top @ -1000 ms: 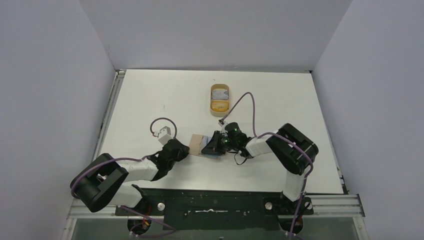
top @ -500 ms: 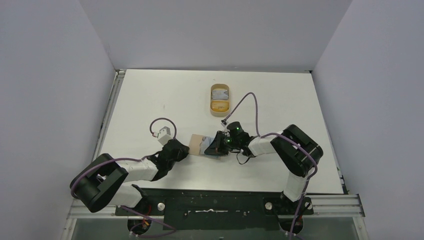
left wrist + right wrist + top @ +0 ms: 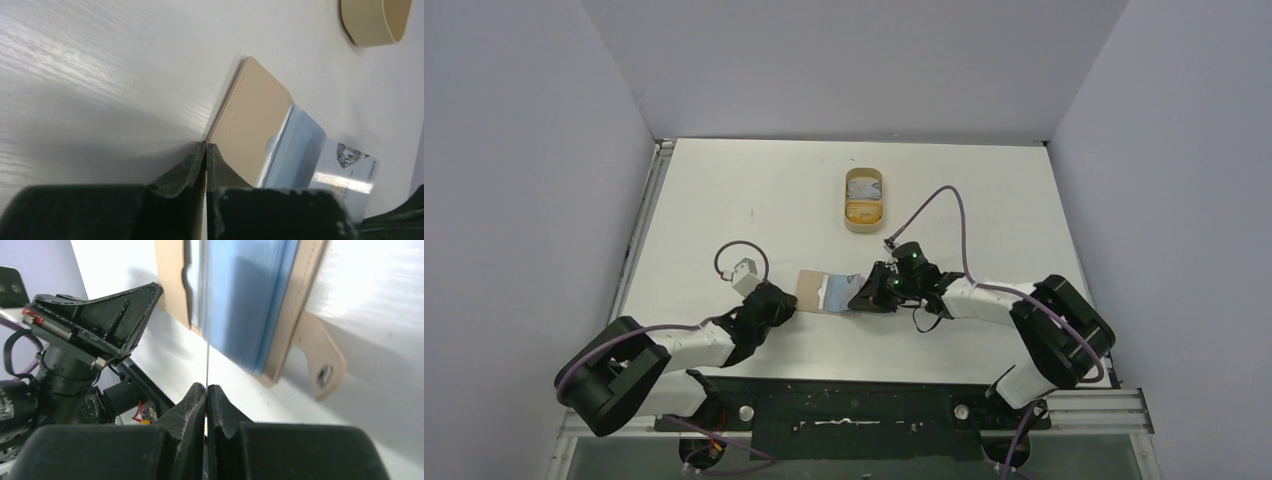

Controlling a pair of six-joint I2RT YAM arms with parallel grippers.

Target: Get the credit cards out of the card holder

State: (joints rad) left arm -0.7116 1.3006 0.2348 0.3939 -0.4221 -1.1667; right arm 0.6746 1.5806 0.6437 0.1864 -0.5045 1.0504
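Observation:
The tan card holder (image 3: 808,288) lies flat on the table between my two grippers. My left gripper (image 3: 205,145) is shut on its near corner, and its tan panel (image 3: 252,117) shows in the left wrist view. A light blue pocket panel forms its right part, with a silvery card (image 3: 345,172) beyond it. My right gripper (image 3: 206,388) is shut on a thin card seen edge-on (image 3: 206,347), which runs back over the blue panel. The holder's strap tab (image 3: 320,357) is tilted up off the table.
An oval tan dish (image 3: 865,214) with raised rim stands farther back at the middle of the table, with light and yellow things in it. Its wall shows in the left wrist view (image 3: 372,30). My left gripper's fingers (image 3: 125,315) show in the right wrist view.
My right gripper has moved to the right, and the card has slid further out of the holder. The holder and my left gripper have shifted slightly left.

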